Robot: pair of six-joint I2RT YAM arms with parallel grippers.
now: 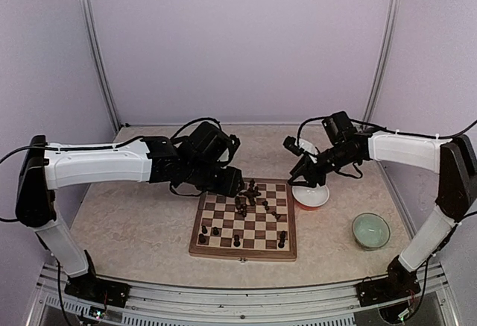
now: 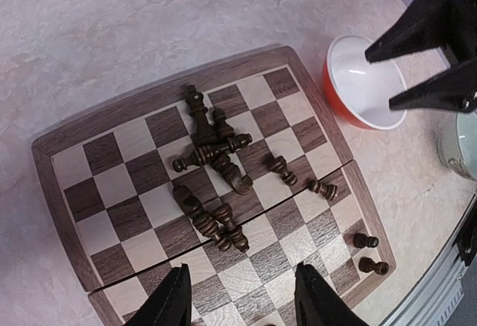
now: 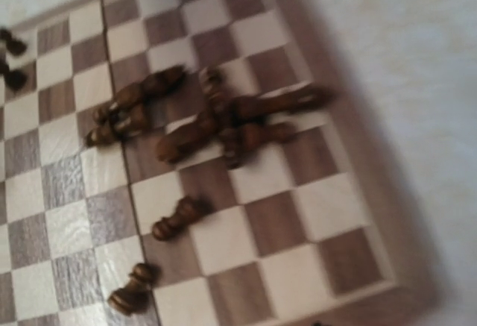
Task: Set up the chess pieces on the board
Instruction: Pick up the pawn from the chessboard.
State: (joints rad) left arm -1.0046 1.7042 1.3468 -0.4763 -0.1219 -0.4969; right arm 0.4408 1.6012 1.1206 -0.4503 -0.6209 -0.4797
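Observation:
The board [image 1: 223, 250] lies at the table's middle and also shows in the left wrist view [image 2: 67, 154] and the right wrist view [image 3: 320, 214]. Several dark chess pieces [image 1: 250, 195] lie toppled in a heap on its far half [image 2: 212, 165] [image 3: 216, 117]. A few more pieces [image 1: 215, 231] stand near its front edge. My left gripper [image 1: 232, 184] hovers over the board's far half, open and empty [image 2: 240, 300]. My right gripper [image 1: 296, 160] hangs open and empty over the red bowl [image 1: 313, 201]. Its own fingers do not show in the right wrist view.
The red bowl, white inside [image 2: 339, 98], stands just beyond the board's far right corner. A pale green bowl [image 1: 370, 230] stands to the board's right. Purple walls and metal posts close in the back and sides.

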